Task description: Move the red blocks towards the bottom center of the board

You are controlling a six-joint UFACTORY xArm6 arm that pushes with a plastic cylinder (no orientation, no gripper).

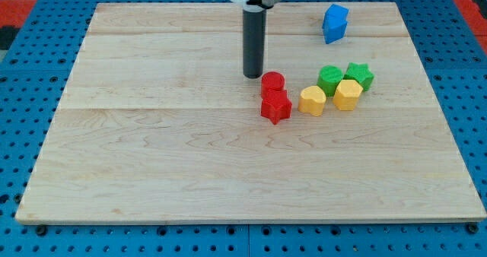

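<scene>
A red cylinder block (273, 83) and a red star block (275, 107) sit touching each other just right of the board's centre, the star below the cylinder. My tip (253, 75) stands on the board just left of and slightly above the red cylinder, very close to it or touching it; I cannot tell which.
A yellow heart-like block (312, 100), a yellow block (348, 94), a green block (330, 80) and a green star block (359, 76) cluster right of the red blocks. Two blue blocks lie near the top right. The wooden board (152, 158) sits on a blue pegboard.
</scene>
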